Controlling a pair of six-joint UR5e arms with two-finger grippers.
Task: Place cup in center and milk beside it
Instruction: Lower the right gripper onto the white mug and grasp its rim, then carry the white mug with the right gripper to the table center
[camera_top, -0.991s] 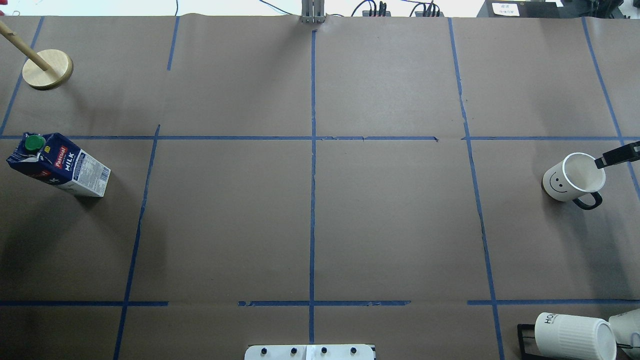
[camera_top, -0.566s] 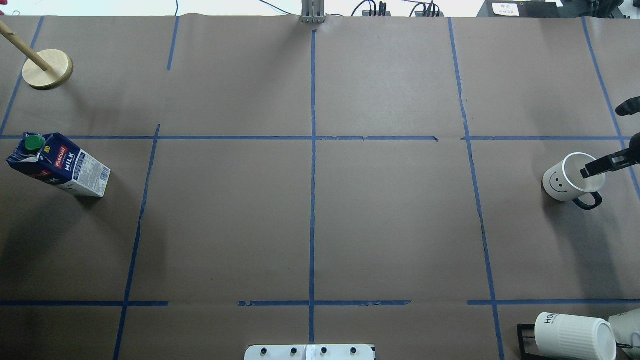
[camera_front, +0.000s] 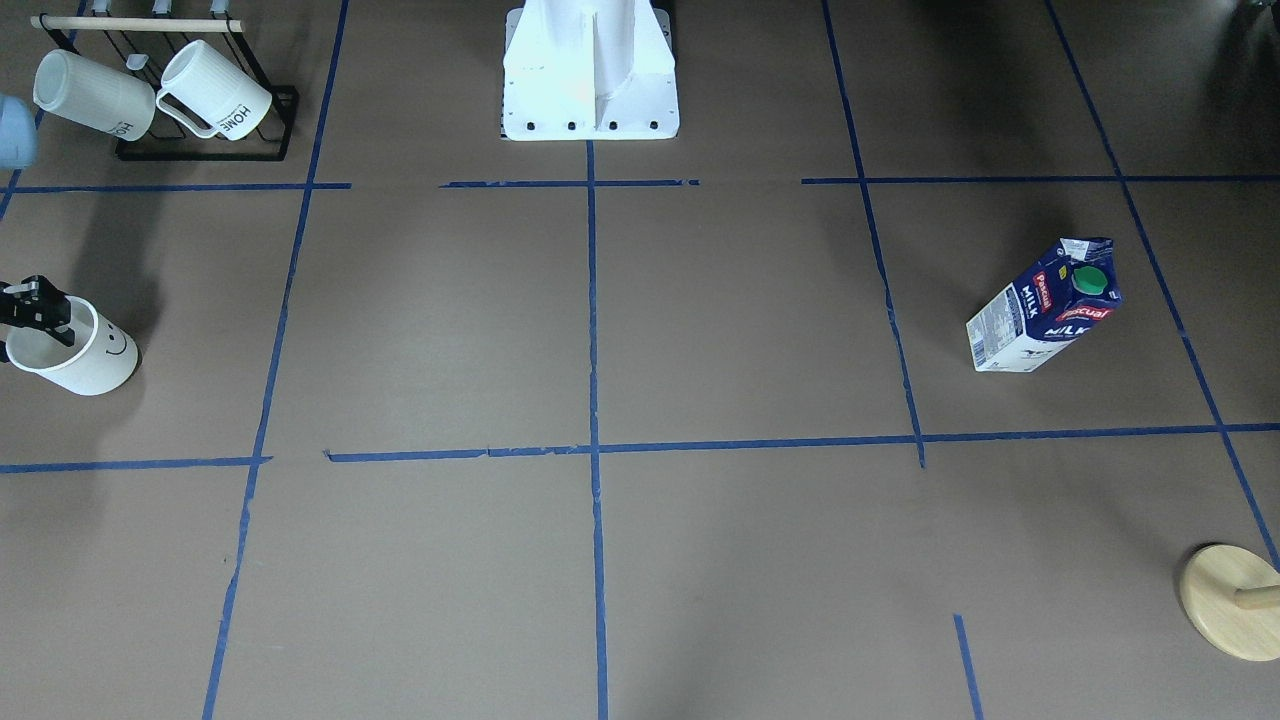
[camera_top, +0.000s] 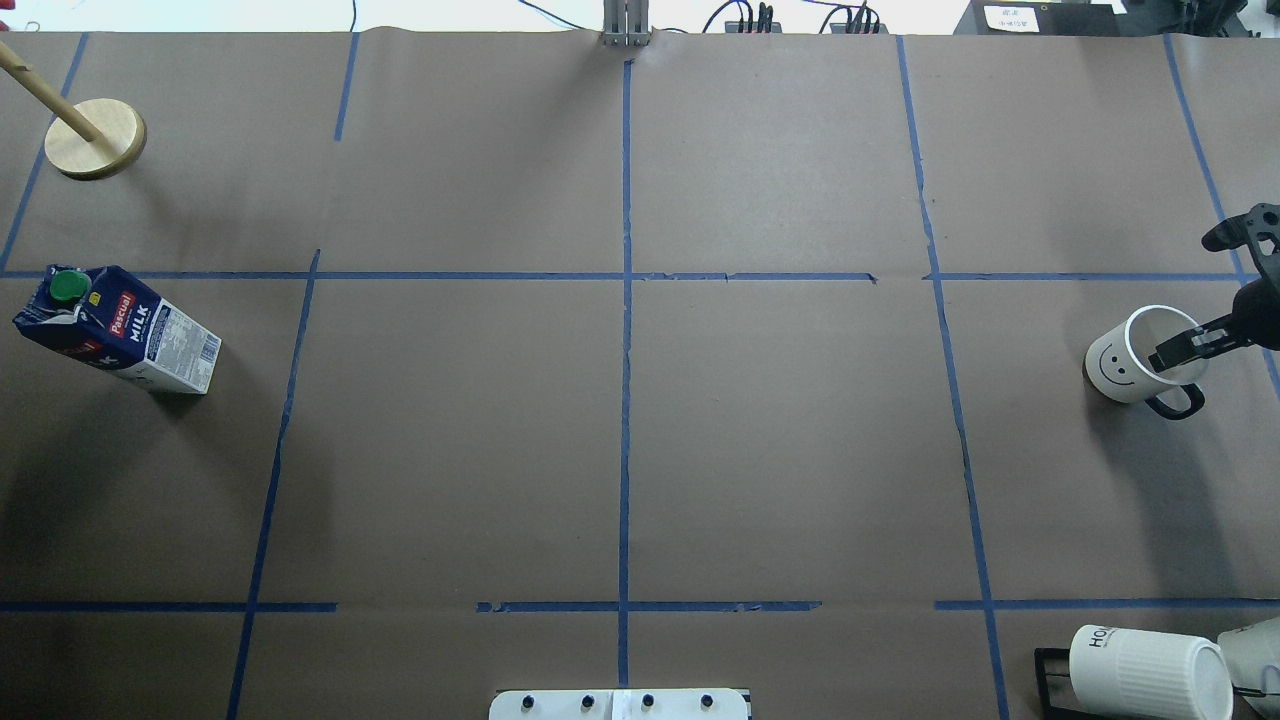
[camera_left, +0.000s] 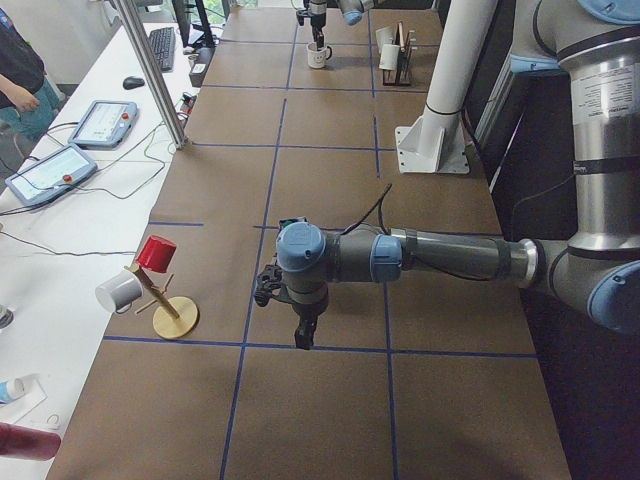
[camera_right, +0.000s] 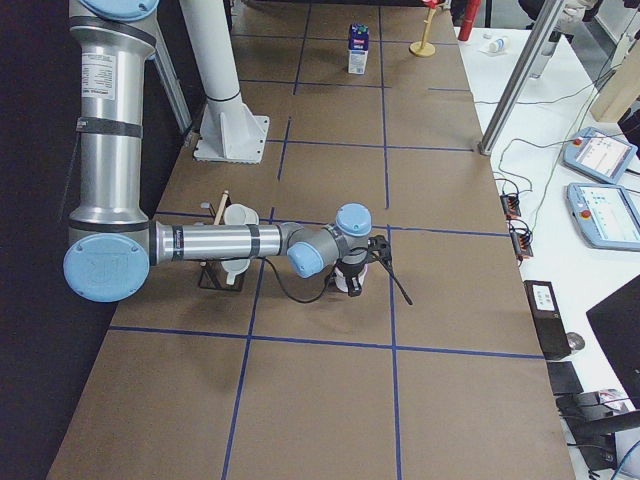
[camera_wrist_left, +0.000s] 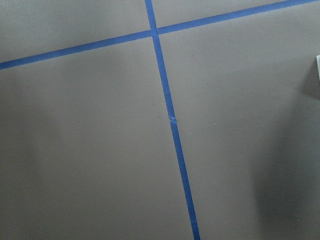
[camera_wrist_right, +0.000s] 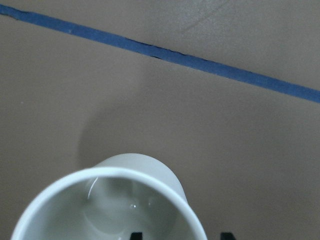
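Observation:
The cup (camera_top: 1135, 358), white with a smiley face and a dark handle, stands upright at the table's right side; it also shows in the front view (camera_front: 75, 350). My right gripper (camera_top: 1172, 352) is open over its rim. In the right wrist view the cup (camera_wrist_right: 115, 200) fills the bottom; one fingertip (camera_wrist_right: 135, 235) is inside it, the other outside. The milk (camera_top: 120, 330) stands at the far left, also in the front view (camera_front: 1045, 305). The center (camera_top: 626, 276) is bare. My left gripper (camera_left: 303, 335) hangs near the milk; I cannot tell if it is open.
Two ribbed "HOME" mugs (camera_top: 1150, 672) hang on a black rack at the near right corner. A wooden stand (camera_top: 95, 138) is at the far left corner. The robot's white base (camera_top: 620, 703) sits at the near edge.
My right gripper has come in from the right edge and moved further over the cup's mouth. The cup and the milk have not moved.

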